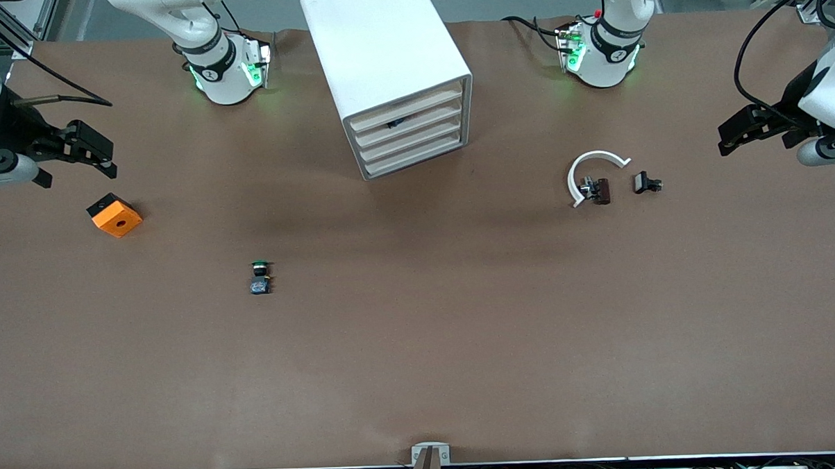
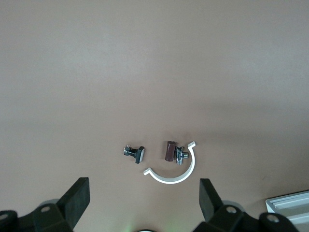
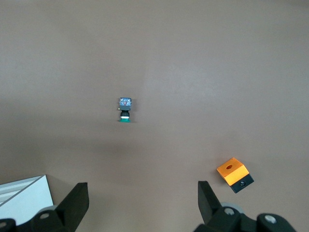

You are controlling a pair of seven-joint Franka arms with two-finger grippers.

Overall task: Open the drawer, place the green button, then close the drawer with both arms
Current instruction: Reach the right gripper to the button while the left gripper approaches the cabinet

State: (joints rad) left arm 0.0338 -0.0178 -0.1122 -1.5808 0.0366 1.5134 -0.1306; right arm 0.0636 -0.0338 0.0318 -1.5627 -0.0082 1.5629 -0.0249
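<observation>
The button [image 1: 260, 277], with its green cap, black body and blue-grey base, lies on the brown table, nearer to the front camera than the white drawer cabinet [image 1: 391, 76]. It also shows in the right wrist view as the button [image 3: 125, 110]. The cabinet's drawers [image 1: 410, 134] are all shut. My right gripper [image 1: 102, 159] hangs open and empty over the table's right-arm end, high above the tabletop. In its own view the right gripper [image 3: 143, 198] holds nothing. My left gripper [image 1: 727, 140] hangs open and empty over the left-arm end; its own view shows the left gripper [image 2: 145, 198] wide apart.
An orange block [image 1: 115, 215] with a hole lies toward the right arm's end. A white curved strip [image 1: 591, 175] with small black parts [image 1: 596, 190] and another black part [image 1: 646, 183] lies toward the left arm's end. The cabinet's corner [image 2: 289, 203] shows in the left wrist view.
</observation>
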